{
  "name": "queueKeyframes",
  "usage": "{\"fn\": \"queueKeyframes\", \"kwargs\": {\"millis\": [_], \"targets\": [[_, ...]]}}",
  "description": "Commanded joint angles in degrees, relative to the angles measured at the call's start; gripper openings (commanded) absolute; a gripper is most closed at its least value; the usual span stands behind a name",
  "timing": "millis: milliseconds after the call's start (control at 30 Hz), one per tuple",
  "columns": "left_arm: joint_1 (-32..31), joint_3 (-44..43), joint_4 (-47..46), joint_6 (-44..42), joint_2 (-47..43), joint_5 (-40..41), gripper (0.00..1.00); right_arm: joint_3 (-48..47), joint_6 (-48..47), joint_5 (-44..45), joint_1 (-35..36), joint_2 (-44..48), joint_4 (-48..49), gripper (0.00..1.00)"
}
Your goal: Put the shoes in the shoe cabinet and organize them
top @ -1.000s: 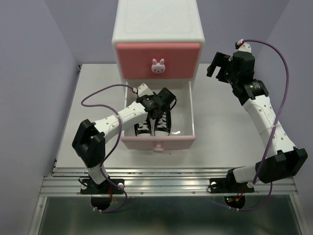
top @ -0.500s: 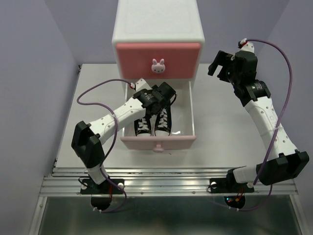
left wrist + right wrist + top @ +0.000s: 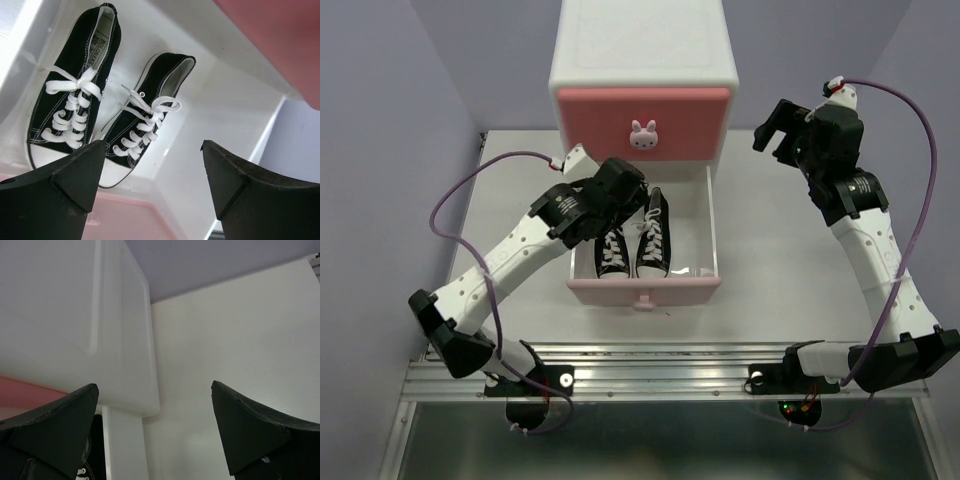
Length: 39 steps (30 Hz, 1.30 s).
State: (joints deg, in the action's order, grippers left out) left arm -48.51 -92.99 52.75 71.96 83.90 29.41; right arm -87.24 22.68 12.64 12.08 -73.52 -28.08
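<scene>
The white shoe cabinet stands at the back with its darker pink upper drawer shut and its pale pink lower drawer pulled out. Two black sneakers with white laces lie side by side in the lower drawer, toes toward the front; they also show in the left wrist view. My left gripper is open and empty above the drawer's back left. My right gripper is open and empty, right of the cabinet. The orange sneakers are out of view.
The grey table runs under the cabinet and both arms. A purple cable loops off the left arm and another off the right arm. Lilac walls close in on both sides.
My left gripper has pulled back up and to the left, away from the black sneakers, which stay in the drawer. My right gripper has drifted slightly right.
</scene>
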Motion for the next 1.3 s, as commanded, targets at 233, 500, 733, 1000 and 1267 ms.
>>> {"fn": "queueKeyframes", "kwargs": {"millis": [233,500,733,1000,1267], "targets": [[-0.2,3.2,1.1,-8.3,-11.6,-0.1,0.99,-10.3,-7.5,-3.3,0.1,-1.4,-2.8,1.0],[-0.4,0.9,2.7,-8.6,-14.3,-0.3,0.99,-13.7,-7.1,-7.0,0.1,-2.8,-3.0,1.0],[-1.0,-1.6,3.8,-11.0,-14.3,-1.7,0.99,-26.6,-6.2,-12.1,0.1,-8.5,-0.2,1.0],[-5.4,-7.0,3.4,-15.2,-11.2,-1.6,0.99,-49.4,-1.0,-28.4,0.7,-23.0,2.2,1.0],[-16.1,-17.3,7.4,-16.5,-3.1,1.9,0.99,-57.3,-7.1,-30.0,8.2,-32.2,5.6,1.0]]}}
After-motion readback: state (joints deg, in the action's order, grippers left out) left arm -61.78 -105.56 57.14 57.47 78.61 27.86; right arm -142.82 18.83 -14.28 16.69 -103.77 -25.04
